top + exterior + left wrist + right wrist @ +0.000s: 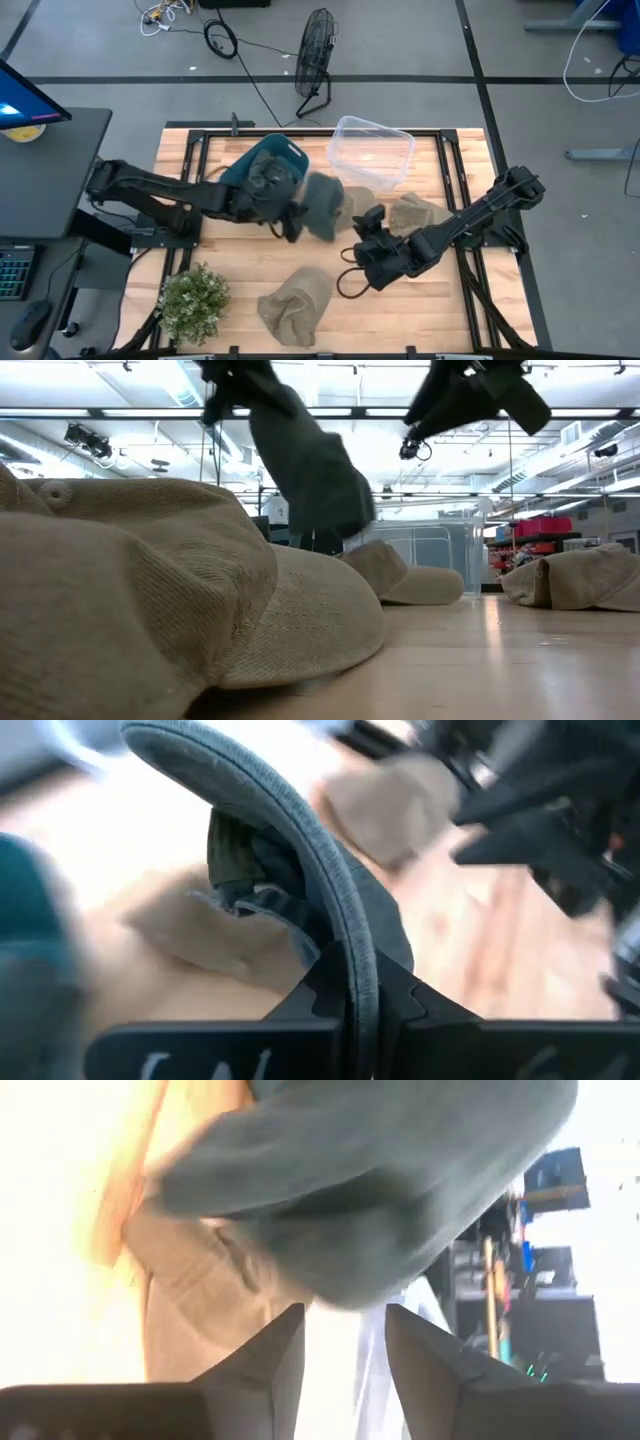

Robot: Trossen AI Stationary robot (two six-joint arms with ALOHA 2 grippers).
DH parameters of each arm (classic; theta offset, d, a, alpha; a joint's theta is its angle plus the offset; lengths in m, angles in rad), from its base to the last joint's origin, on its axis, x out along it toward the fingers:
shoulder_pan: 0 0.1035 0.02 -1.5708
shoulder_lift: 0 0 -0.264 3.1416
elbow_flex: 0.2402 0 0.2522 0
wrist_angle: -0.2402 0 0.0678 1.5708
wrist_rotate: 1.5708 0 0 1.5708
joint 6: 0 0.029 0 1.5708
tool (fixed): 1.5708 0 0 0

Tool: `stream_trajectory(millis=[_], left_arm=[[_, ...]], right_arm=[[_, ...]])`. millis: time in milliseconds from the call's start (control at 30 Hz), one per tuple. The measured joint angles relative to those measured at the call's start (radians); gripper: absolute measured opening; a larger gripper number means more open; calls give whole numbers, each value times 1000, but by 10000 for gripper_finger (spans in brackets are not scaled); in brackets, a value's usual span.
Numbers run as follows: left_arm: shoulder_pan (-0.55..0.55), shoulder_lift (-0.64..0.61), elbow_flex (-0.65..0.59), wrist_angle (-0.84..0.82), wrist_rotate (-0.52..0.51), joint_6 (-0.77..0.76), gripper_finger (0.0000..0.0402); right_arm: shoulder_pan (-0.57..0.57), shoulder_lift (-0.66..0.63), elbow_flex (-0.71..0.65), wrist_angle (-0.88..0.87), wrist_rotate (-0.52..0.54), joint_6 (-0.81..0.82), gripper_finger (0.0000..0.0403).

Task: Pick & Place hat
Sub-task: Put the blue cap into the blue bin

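Left gripper [292, 218] pinching grey hat [322, 205] by its brim, lifted clear of table [250, 265]; right gripper [368, 222] spread, empty, just beside; pick done, placing left.

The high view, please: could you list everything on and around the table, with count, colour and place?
Grey-green cloth hats: two; one in the teal basket, one lifted at table centre, pinched by the left gripper.
Tan corduroy hats: three; front centre, right of centre, and partly under the lifted grey hat.
Teal plastic basket: one, back left.
Clear plastic bin: one, back centre.
Green potted plant: one, front left corner.
Black floor fan: one, beyond the table.
Left gripper: shut on the hat.
Right gripper: open, beside the hat.
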Motion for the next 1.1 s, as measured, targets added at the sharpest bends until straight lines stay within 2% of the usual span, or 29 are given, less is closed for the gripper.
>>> stream_trajectory(millis=[200, 367, 500, 600, 767, 967, 1100], left_arm=[[-9, -193, 1, -120, -202, -5, 13], [0, -282, 2, -292, -335, -91, 17], [29, -286, -45, -423, -481, -260, 14], [72, -282, -100, -378, -493, -311, 16], [124, -282, -227, -179, -495, -389, 20], [131, -281, -404, -24, -492, -549, 23], [112, -281, -499, 52, -481, -582, 34]], right_arm=[[34, 0, 0, -128, 0, 235, 150], [48, 0, 0, -124, 0, 256, 144], [48, 0, 0, -118, 0, 256, 141], [48, 0, 0, -114, 0, 256, 141], [47, 0, 0, -112, 0, 256, 141], [45, 0, 0, -111, -32, 256, 141], [45, 0, 0, -112, -52, 255, 141]])
